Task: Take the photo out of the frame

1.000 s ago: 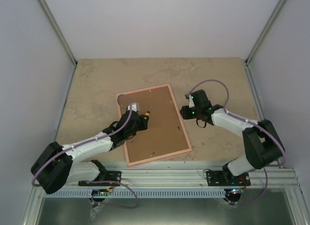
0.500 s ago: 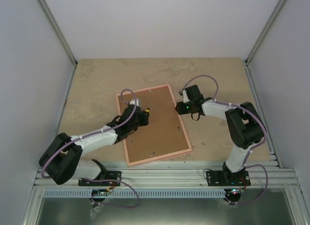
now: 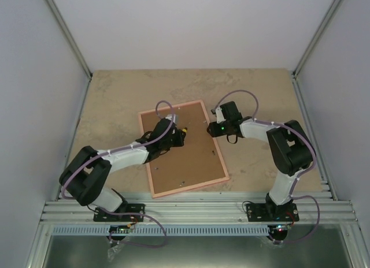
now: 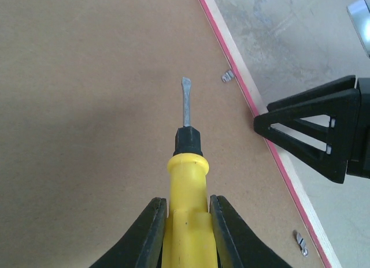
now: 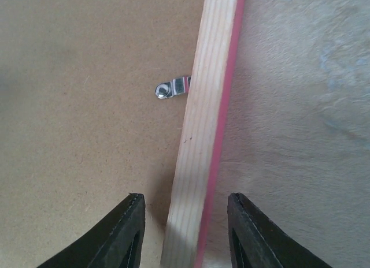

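The frame lies face down on the table, its pink rim around the brown backing board. The photo is hidden under that board. My left gripper is shut on a yellow screwdriver; its flat blade points across the board toward the right rail. My right gripper is open and straddles that rail, with a gap on both sides. In the top view the left gripper is over the board's upper middle and the right gripper is at the frame's right edge.
Small metal turn tabs sit along the rail's inner side and reach onto the board; two tabs show in the left wrist view. Beige stone-patterned table surrounds the frame. White walls enclose three sides.
The left arm has stretched right and farther out over the backing board with the screwdriver. The right gripper has come left from beside the frame onto its right rail.
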